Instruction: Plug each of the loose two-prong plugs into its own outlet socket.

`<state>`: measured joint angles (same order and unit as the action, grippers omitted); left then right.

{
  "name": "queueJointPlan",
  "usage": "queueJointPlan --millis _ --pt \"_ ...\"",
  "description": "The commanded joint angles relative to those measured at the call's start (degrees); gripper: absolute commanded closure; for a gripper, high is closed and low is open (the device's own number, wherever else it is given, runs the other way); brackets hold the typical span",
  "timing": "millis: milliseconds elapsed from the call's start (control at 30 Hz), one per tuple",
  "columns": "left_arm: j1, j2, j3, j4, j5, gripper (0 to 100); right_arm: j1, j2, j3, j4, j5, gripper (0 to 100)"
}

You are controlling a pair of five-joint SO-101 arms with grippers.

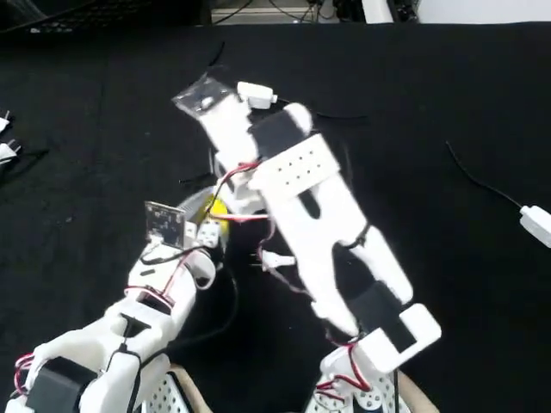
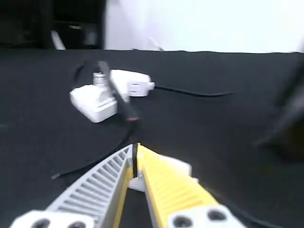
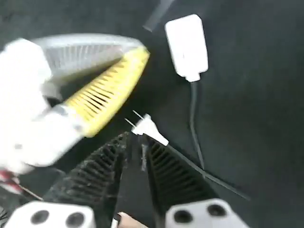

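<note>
A white two-prong plug point(image 3: 151, 132) on a black cord lies on the table, prongs sticking out, beyond the tips of my right gripper point(image 3: 136, 138), whose black fingers are shut but do not hold it. From above, that plug point(image 1: 277, 259) shows beside the white right arm point(image 1: 301, 198). My left gripper point(image 2: 134, 148), one finger yellow and one white, is shut. A small white piece shows low between its fingers; I cannot tell what it is. The left gripper point(image 3: 140, 52) lies close to a white outlet socket point(image 3: 187, 45). Two more white sockets point(image 2: 92, 100) point(image 2: 133, 83) lie ahead of it, the nearer one with a black-corded plug in it.
The table is covered in black cloth. A white socket point(image 1: 256, 93) with a cord lies at the back centre, another point(image 1: 535, 222) at the right edge. Loose white plugs point(image 1: 5, 151) lie at the far left edge. The two arms cross closely in the middle.
</note>
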<state>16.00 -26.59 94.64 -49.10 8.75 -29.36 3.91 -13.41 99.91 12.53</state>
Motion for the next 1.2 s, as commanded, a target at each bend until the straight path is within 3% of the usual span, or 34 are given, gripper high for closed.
queueJointPlan --millis 0,300,667,1167 --pt "-8.13 -0.53 1.71 -0.35 -0.35 97 4.22 -1.45 2.77 1.05 3.52 91.0" --pt "-19.30 -0.18 1.80 0.00 -0.35 97 5.01 1.80 12.79 -0.70 20.75 83.5" --pt "-19.38 -0.18 1.80 0.00 0.09 97 -1.93 1.71 32.92 -13.36 45.36 83.6" --pt "-19.38 -0.18 1.80 0.09 0.09 97 -3.52 0.13 41.89 -29.45 45.89 83.6"
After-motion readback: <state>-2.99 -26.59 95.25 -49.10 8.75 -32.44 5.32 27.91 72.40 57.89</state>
